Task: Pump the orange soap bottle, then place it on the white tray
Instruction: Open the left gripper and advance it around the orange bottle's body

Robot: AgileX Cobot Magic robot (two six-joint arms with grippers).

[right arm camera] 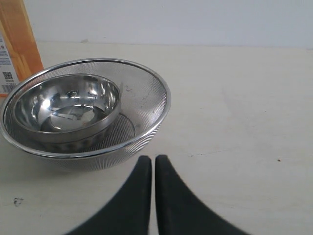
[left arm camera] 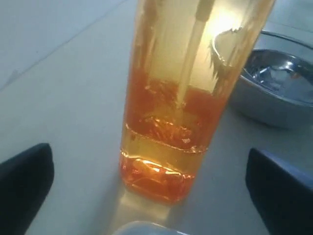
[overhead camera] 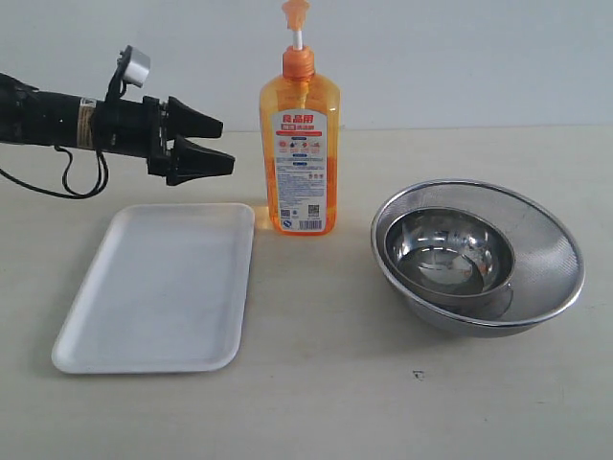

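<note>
Your left gripper (overhead camera: 227, 144) hangs in the upper left of the exterior view with its jaws wide apart and nothing between them. It points to the right, straight at the orange soap bottle (overhead camera: 300, 153). The bottle stands upright on the counter (overhead camera: 383, 402) at the centre of the frame, its long axis vertical. It sits just beside the upper right corner of the white tray (overhead camera: 153, 287), seemingly not touching it.

The gap from the gripper tips to the bottle's left flank is short. The tips sit level with the upper part of the body, around the top of the label. The pump head (overhead camera: 297, 14) is higher, above and to the right of the tips. In my judgement, pressing it calls for a rise before any reach.

In the left wrist view the bottle fills the middle of the frame between the two dark fingers (left arm camera: 24, 186), so it looks centred in the open jaws.

Your right gripper (right arm camera: 153, 159) shows only in its own wrist view, with its fingers pressed together on nothing. There it faces the steel bowl (right arm camera: 66, 105) nested in the mesh bowl (right arm camera: 142, 98), and only an edge of the bottle shows at the upper left. The left arm is aimed at the bottle, and the tray lies below it, so I would work with that arm.
</note>
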